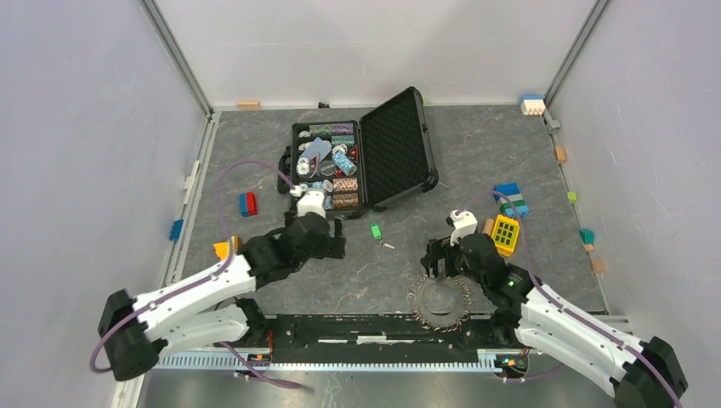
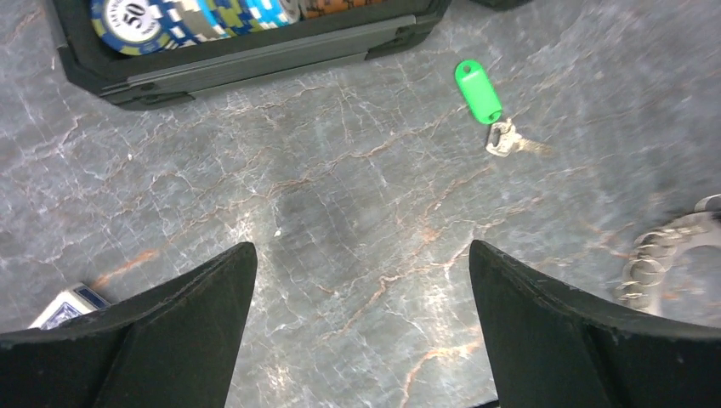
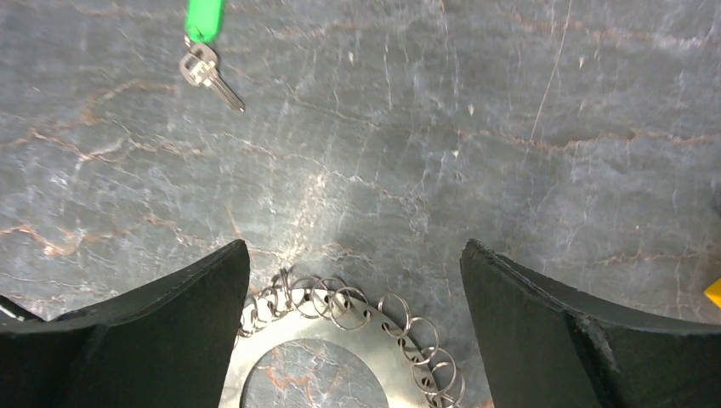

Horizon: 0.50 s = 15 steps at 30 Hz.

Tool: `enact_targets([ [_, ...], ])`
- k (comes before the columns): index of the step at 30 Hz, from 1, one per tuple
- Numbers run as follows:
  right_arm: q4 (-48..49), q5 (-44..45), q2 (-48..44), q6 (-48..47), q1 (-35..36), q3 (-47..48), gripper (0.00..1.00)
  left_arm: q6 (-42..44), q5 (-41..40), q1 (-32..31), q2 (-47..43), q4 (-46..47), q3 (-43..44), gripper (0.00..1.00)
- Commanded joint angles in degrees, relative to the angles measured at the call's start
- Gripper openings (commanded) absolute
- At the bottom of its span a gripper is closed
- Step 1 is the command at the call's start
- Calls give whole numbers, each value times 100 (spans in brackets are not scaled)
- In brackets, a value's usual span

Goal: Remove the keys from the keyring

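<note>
Empty wire loops sit on the keyring (image 3: pixel 315 330), one tagged key (image 2: pixel 503 138) lies free on the bench; left claw (image 2: pixel 361 246) and right claw (image 3: pixel 353 242), wide and empty, should grab the ring next.

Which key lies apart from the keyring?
The key with the green tag: it lies alone on the table, while only empty wire loops sit around the keyring.

Two arms reach up from the lower corners. Left gripper (image 1: pixel 338 241) and right gripper (image 1: pixel 437 260), mid-frame, have jaws spread wide, empty.
</note>
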Motion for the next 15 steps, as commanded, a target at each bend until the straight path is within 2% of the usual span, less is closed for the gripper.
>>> enact_targets([
  [1,-351,84,342,387,-49,516,98,-724,607,614,-899,-477,-112,100],
  [5,-306,-72,-47,741,-300,398,98,-763,1070,1374,-1546,-869,-233,100],
  [7,-409,-174,-168,810,-464,428,98,-751,1043,1611,-1689,-1120,-233,100],
  [10,-624,113,-367,884,-517,535,98,-783,755,1652,-1802,-1432,-128,100],
  [15,-1308,1136,-724,852,-522,884,98,-845,541,1652,-1833,-1749,172,100],
])
